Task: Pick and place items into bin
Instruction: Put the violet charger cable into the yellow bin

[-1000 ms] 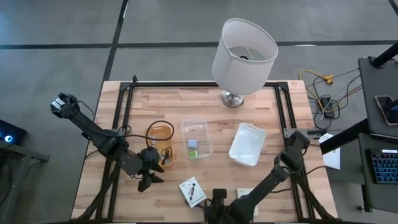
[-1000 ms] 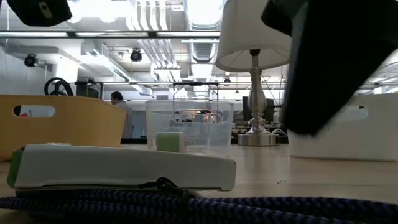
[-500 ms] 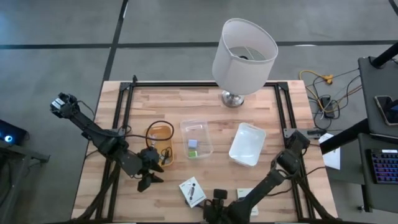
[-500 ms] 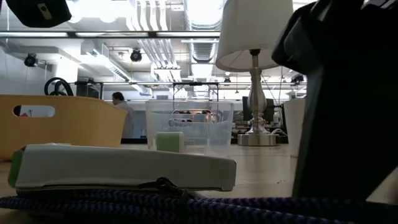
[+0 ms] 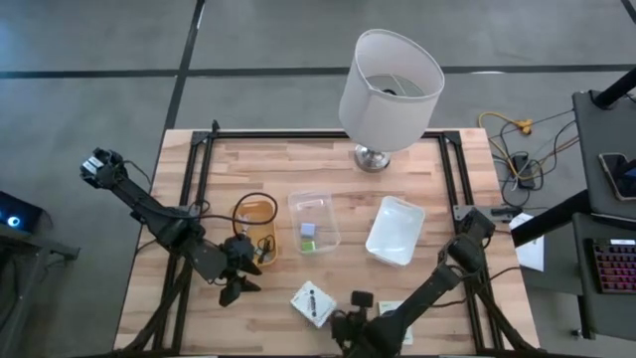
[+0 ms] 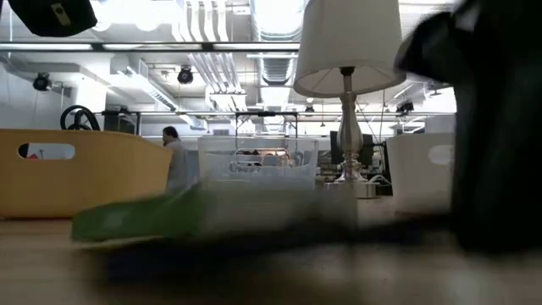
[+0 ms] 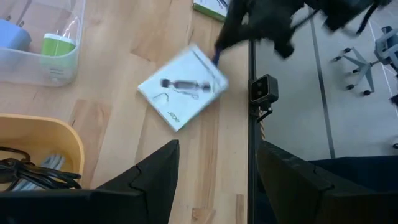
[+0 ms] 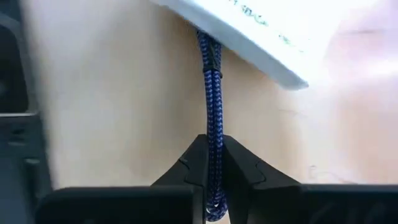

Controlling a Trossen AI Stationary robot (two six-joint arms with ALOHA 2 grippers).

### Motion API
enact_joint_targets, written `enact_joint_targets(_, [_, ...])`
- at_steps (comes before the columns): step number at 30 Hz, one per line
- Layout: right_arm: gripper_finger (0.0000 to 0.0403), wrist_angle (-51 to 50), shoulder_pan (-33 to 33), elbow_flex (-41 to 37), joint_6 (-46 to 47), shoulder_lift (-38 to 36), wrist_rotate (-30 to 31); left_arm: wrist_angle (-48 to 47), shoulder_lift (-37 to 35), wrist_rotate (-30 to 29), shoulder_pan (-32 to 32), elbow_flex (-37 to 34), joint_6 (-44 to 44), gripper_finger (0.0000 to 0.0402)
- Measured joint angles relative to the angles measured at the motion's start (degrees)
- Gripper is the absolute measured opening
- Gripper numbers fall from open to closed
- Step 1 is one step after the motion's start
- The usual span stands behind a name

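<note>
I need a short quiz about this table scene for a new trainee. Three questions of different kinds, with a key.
1. True or false: the right end effector is shut on a blue braided cable.
2. Multiple choice: where do the green and lilac blocks lie? A) in the clear bin; B) in the white bin; C) on the bare table.
3. Fill in: the left end effector waits beside the ______ bin that holds dark cables.

Key: 1 true; 2 A; 3 yellow.
</note>
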Motion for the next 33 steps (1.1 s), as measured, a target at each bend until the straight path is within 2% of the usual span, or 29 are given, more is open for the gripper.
enact_joint_targets(3, [0.0015, -7.0, -0.23, 0.25, 2.63, -5.28, 4.63, -0.06, 0.0, -1.56, -0.04, 0.09, 1.37, 0.0199])
enact_joint_targets(8, [0.0014, -6.87, -4.36, 0.23, -2.39, -9.86, 9.97, 0.01, -1.87, -7.48, -0.02, 2.04, 4.89, 0.0199])
enact_joint_targets(14, [0.0014, 4.89, -11.0, 0.87, -18.12, -11.92, 6.3, -2.37, -4.98, -10.83, -0.02, 4.64, 12.9, 0.0199])
enact_joint_targets(19, [0.0014, 9.56, -14.49, 2.13, -26.35, -11.89, 5.87, -10.6, -7.82, -11.74, -0.11, 4.57, 12.83, 0.0199])
enact_joint_targets(23, [0.0013, 11.1, -17.36, 2.47, -31.06, -11.87, 5.99, -10.97, -9.24, -11.37, -0.11, 4.57, 12.87, 0.0199])
enact_joint_targets(29, [0.0013, 13.77, -21.71, 2.82, -31.01, -11.83, 5.93, -15.7, -7.32, -11.08, -0.04, 4.44, 13.04, 0.0199])
enact_joint_targets(33, [0.0013, 15.51, -23.65, 2.82, -25.58, -11.83, 8.15, -17.22, -9.02, -20.19, -0.04, 4.44, 11.16, 0.0199])
